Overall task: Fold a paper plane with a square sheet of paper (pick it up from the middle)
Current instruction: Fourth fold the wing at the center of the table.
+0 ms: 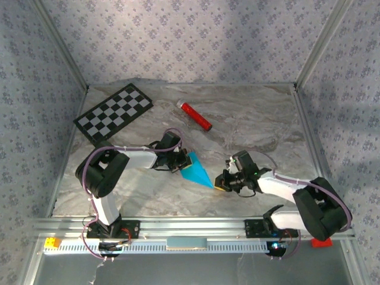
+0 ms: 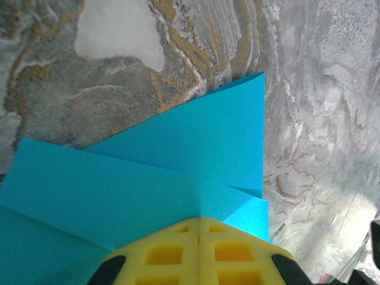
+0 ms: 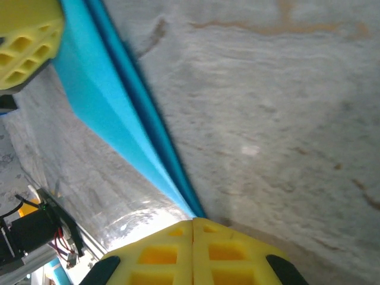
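Already the paper plane [image 1: 195,169] reads as a narrow creased dart, lying mid-worktop, a little toward the near edge. The left gripper [image 1: 177,165] rests on its wide tail, jaws pressed shut. The right gripper [image 1: 220,184] meets its pointed nose, jaws likewise shut. Folding looks nearly finished; perhaps only final creasing and release are left.

A black-and-white checkerboard [image 1: 114,113] lies askew at the far left of the grey marbled table [image 1: 261,124]; a red cylinder [image 1: 196,116] lies to its right, apart; a yellow block [image 1: 52,242] sits at the near rail's [image 1: 187,243] left end.
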Available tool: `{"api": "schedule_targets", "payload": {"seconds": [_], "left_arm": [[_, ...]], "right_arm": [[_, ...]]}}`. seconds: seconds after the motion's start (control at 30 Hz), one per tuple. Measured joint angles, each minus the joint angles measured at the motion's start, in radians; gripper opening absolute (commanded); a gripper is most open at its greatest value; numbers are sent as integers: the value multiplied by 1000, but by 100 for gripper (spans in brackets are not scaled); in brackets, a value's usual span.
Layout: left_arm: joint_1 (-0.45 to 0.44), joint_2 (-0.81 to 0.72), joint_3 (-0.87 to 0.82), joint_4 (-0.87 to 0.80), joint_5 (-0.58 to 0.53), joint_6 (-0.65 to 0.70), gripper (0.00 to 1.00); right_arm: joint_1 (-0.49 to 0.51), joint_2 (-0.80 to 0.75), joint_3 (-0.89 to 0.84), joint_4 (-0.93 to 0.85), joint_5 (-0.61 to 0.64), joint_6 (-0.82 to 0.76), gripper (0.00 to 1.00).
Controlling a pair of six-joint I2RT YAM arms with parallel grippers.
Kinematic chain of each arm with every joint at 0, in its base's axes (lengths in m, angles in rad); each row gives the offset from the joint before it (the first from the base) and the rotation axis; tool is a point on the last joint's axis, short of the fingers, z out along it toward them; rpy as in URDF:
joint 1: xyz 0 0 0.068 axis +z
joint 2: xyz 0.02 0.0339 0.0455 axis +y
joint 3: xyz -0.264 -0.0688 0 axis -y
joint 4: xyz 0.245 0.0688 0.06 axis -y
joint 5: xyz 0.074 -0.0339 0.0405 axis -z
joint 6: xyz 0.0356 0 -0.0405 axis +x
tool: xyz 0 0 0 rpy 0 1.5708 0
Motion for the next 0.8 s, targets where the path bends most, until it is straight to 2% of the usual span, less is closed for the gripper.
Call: {"api": "schedule_targets", "payload": {"seconds": [0.3, 0.53, 0.8], "left_arm": [[0, 0, 0, 0, 0, 0, 1], [0, 0, 0, 1, 0, -4, 1], [0, 0, 0, 2, 0, -5, 1]], "right_arm": [[6, 132, 201, 21, -34, -26, 8], [14, 274, 220, 39, -71, -33, 8], [19, 310, 245, 39, -76, -39, 8]]}}
